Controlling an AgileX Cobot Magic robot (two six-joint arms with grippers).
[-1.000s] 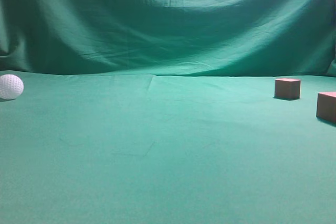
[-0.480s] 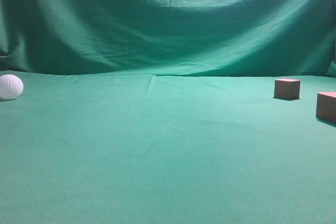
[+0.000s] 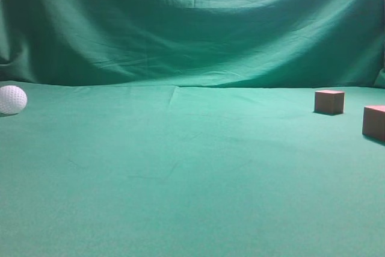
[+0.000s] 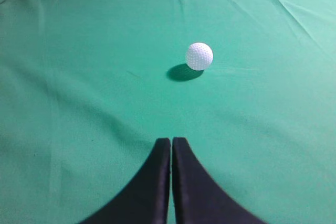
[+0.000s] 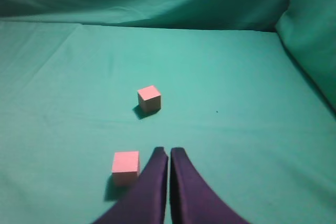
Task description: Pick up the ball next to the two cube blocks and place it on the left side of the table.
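The white dimpled ball (image 3: 12,99) rests on the green table (image 3: 180,173) at the far left edge of the exterior view. It also shows in the left wrist view (image 4: 199,56), ahead of and slightly right of my left gripper (image 4: 171,141), which is shut and empty, well short of the ball. The two reddish-brown cubes (image 3: 329,102) (image 3: 374,122) sit at the far right. In the right wrist view one cube (image 5: 149,98) lies ahead and the other (image 5: 126,165) lies just left of my right gripper (image 5: 168,151), which is shut and empty. Neither gripper shows in the exterior view.
A draped green backdrop (image 3: 192,22) rises behind the table. A fold of green cloth (image 5: 310,40) rises at the right of the right wrist view.
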